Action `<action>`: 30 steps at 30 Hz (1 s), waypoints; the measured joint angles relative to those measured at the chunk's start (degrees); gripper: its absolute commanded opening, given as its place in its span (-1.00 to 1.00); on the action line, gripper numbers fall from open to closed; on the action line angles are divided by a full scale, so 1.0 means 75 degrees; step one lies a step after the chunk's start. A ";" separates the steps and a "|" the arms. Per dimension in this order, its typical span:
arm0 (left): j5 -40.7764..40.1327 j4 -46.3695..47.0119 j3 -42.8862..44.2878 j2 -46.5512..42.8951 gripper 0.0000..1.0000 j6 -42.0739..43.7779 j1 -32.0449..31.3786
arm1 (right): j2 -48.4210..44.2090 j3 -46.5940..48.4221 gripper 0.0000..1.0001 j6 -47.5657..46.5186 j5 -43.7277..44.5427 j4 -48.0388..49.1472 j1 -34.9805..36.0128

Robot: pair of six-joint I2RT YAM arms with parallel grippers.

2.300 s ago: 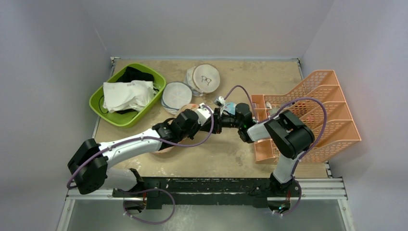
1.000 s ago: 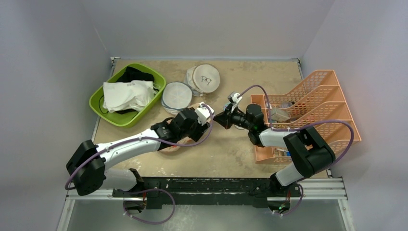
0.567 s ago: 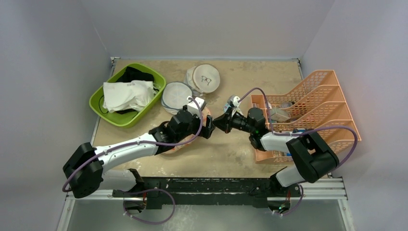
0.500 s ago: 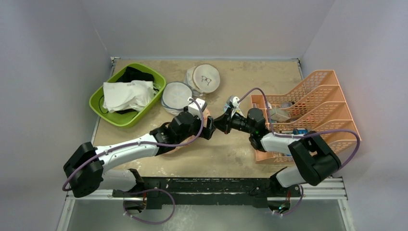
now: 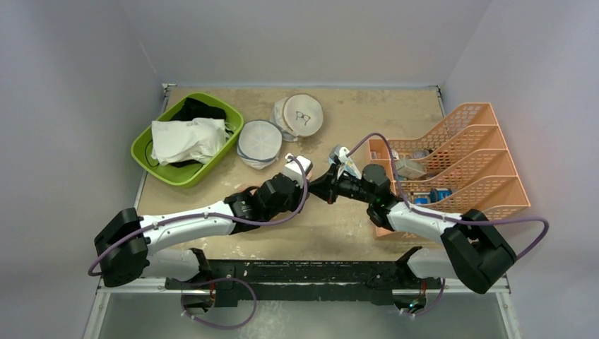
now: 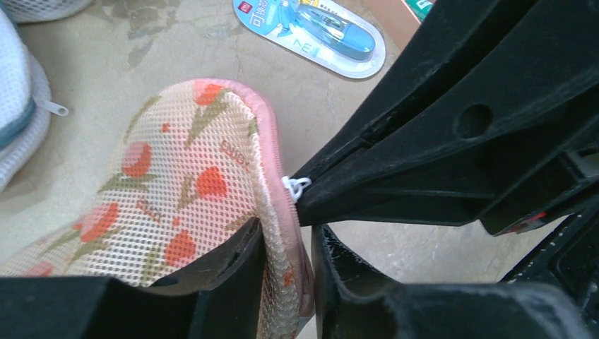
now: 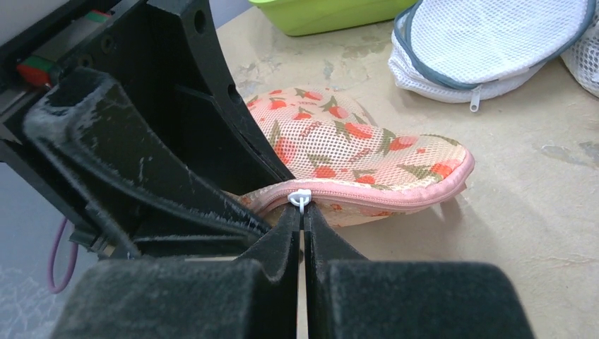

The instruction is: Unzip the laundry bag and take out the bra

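You have the right gripper (image 7: 302, 213) pinched on the zip pull (image 7: 301, 195), left gripper (image 6: 288, 244) closing on the laundry bag (image 7: 346, 152); its seam (image 7: 385, 195) runs rightward.

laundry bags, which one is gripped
The floral laundry bag: left gripper is closing on it, right gripper pinches its zip pull. White mesh bag and glasses bag lie free.

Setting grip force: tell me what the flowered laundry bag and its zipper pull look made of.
The laundry bag: soft matte mesh fabric, likely synthetic; open weave shows; bends where held. The zipper pull: smooth white, plastic or painted metal; too small to tell.
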 measured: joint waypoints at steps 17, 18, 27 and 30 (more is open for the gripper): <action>-0.0017 -0.0650 0.0015 -0.0854 -1.00 0.0248 -0.0102 | -0.1096 -0.0697 -1.00 0.0460 0.0839 -0.0970 -0.0667; 0.0029 -0.0664 0.0044 -0.0868 -1.00 0.0254 -0.0108 | -0.1035 -0.0816 -1.00 0.0574 0.0778 -0.0898 -0.0892; 0.0079 -0.0542 0.0338 -0.0781 -1.00 0.0440 -0.0114 | -0.1169 -0.0973 -1.00 0.0694 0.0256 -0.0959 -0.1492; -0.0055 -0.0219 0.0434 -0.0510 -1.00 0.0449 -0.0117 | -0.2057 -0.1023 -1.00 0.0493 0.0452 -0.1425 -0.1530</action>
